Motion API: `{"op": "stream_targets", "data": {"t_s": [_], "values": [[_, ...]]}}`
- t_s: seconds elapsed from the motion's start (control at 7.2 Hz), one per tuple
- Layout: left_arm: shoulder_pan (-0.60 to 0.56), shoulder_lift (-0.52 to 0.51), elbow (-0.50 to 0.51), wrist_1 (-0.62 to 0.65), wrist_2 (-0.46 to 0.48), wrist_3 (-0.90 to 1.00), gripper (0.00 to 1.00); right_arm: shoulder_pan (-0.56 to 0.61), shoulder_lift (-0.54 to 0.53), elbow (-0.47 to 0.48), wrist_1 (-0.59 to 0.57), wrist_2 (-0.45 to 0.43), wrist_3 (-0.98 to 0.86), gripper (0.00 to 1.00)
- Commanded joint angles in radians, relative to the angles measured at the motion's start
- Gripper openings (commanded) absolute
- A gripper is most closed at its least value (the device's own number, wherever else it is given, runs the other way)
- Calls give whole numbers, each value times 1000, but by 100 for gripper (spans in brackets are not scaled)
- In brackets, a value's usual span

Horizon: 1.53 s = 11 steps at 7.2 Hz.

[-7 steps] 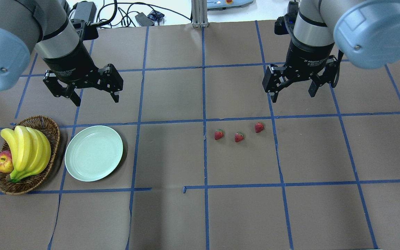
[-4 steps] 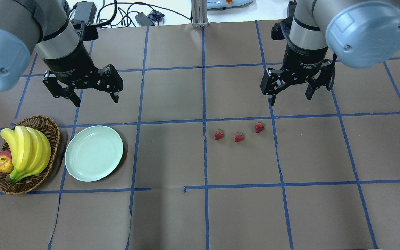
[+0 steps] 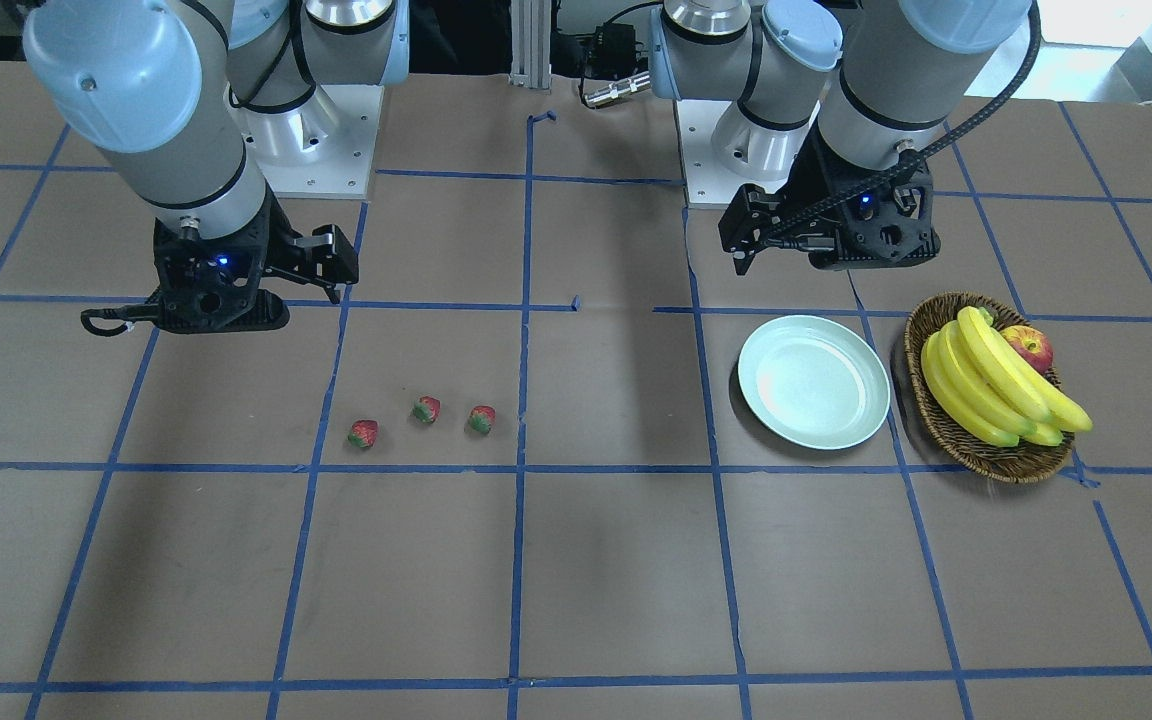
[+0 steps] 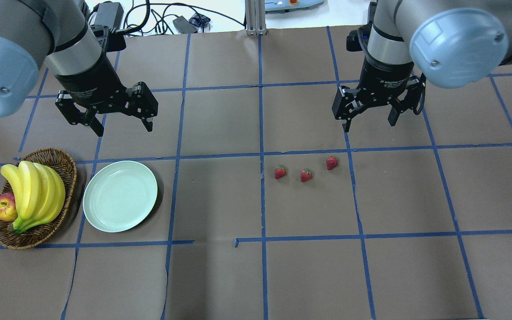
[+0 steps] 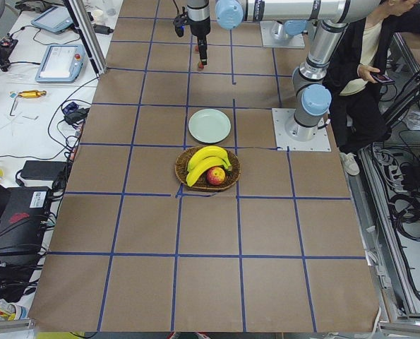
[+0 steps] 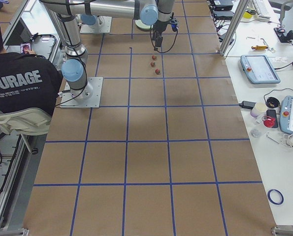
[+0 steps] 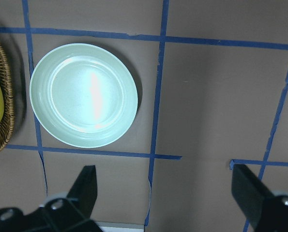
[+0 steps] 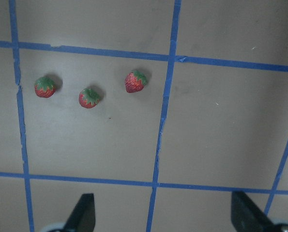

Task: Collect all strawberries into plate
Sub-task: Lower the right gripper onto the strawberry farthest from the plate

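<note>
My right gripper (image 4: 368, 126) has slid slightly toward the middle of the tabletop (image 4: 220, 200); the left gripper (image 4: 124, 130) has stayed put. Both gape wide and hold nothing. The strawberries (image 4: 306, 175) lie in a row just right of centre, and the plate (image 4: 120, 202) sits well apart, near the left edge. I'd centre over the nearest strawberry, drop straight down and close gently.

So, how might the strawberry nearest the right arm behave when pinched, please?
That strawberry is tiny, so probably very light. It is rounded and tapered, so a nudge may roll it. The open right tool spans far wider, so an off-centre pinch might flick it away.
</note>
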<state>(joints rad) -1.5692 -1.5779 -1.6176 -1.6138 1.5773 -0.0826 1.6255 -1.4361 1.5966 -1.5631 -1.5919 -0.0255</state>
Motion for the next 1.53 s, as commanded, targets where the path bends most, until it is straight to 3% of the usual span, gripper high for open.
{"op": "stream_targets", "data": {"t_s": [0.0, 0.83, 1.11, 1.39], "values": [[0, 1, -1, -1, 12, 1, 100, 2, 55, 16, -77, 7, 88, 100], [-2, -5, -13, 0, 1, -49, 100, 7, 195, 153, -394, 6, 258, 100], [-2, -7, -16, 0, 1, -49, 100, 10, 215, 190, -457, 9, 384, 100], [-2, -7, -18, 0, 1, -51, 100, 10, 243, 229, -468, 79, 401, 100]]}}
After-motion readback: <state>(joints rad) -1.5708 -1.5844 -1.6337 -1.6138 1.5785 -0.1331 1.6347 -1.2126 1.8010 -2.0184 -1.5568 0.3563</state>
